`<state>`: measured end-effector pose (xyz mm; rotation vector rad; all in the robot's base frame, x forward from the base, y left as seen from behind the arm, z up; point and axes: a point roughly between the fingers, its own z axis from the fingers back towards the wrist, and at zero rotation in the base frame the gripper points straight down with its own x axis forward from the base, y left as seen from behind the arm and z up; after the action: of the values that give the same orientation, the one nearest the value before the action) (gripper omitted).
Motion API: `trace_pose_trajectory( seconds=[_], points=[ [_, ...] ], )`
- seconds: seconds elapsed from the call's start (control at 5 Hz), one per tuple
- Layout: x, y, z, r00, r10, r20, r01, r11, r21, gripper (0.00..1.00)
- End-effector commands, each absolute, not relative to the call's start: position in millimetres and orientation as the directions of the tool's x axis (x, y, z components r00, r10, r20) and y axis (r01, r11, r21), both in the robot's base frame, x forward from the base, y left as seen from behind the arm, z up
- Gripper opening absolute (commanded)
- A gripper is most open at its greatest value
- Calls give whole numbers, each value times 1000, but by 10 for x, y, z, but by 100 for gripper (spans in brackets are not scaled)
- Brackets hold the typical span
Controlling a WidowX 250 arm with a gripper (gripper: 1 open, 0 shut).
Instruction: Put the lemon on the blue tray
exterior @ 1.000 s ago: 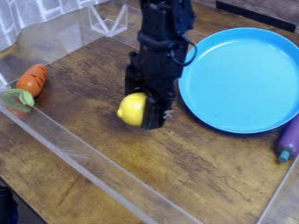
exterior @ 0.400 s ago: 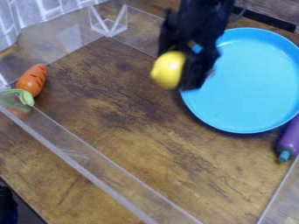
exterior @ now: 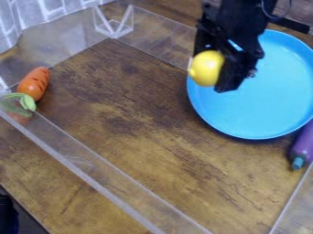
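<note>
Wooden table (exterior: 126,124) beneath, I observe the gripper (exterior: 225,69) clamped on the lemon (exterior: 207,68), above the blue tray's (exterior: 254,105) left portion.

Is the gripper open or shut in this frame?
Shut: the gripper has its dark fingers closed on the lemon, which hangs over the blue tray's left side.

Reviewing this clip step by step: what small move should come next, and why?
Probably a slight shift right in the picture, further over the blue tray, before lowering: the gripper holds the lemon near the tray's left edge in this view.
</note>
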<state>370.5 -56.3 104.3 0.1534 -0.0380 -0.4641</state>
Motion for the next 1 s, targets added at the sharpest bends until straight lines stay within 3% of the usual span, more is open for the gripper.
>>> trace_pose_trajectory(
  seconds=[0.0, 0.6, 0.8],
  points=[
    [3809, -694, 1193, 883, -463, 76, 445, 878, 179, 0],
    [3872, -760, 1009, 911, -401, 92, 379, 905, 196, 0],
    [3878, -758, 1044, 917, -384, 106, 358, 911, 202, 0]
  ],
)
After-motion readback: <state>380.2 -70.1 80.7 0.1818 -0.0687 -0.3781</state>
